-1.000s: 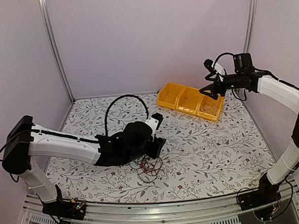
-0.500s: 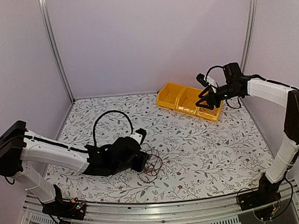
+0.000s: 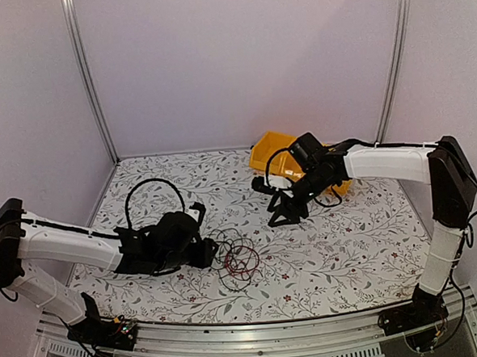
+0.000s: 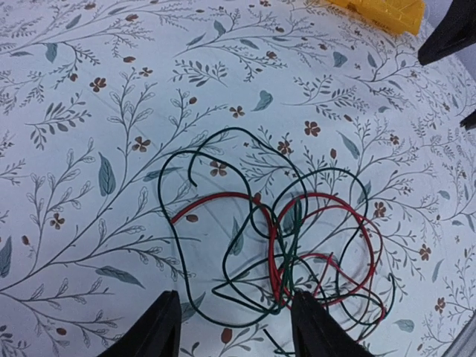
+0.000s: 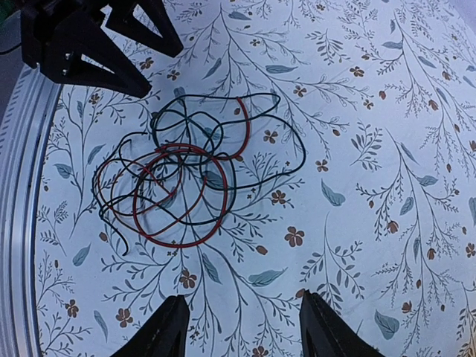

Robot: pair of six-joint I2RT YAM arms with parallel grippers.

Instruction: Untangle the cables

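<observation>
The cables (image 3: pixel 237 259) are thin black and red wires in a loose tangle on the floral table, front centre. They also show in the left wrist view (image 4: pixel 297 245) and the right wrist view (image 5: pixel 178 186). No white wire shows. My left gripper (image 3: pixel 209 250) is open and low just left of the tangle; in its own view (image 4: pixel 235 301) some wire loops lie between the fingertips, not gripped. My right gripper (image 3: pixel 271 202) is open and empty above the table, back and right of the tangle, with bare table between its fingers (image 5: pixel 243 297).
A yellow bin (image 3: pixel 271 154) with compartments stands at the back right, partly behind the right arm; its edge shows in the left wrist view (image 4: pixel 379 11). The left arm's black hose (image 3: pixel 146 188) arches above the table. The metal front rail (image 5: pixel 22 223) runs near the tangle.
The right arm swung from over the yellow bin down toward the table's middle, nearer the cables. The left arm drew back left and lower, uncovering the tangle's left side.
</observation>
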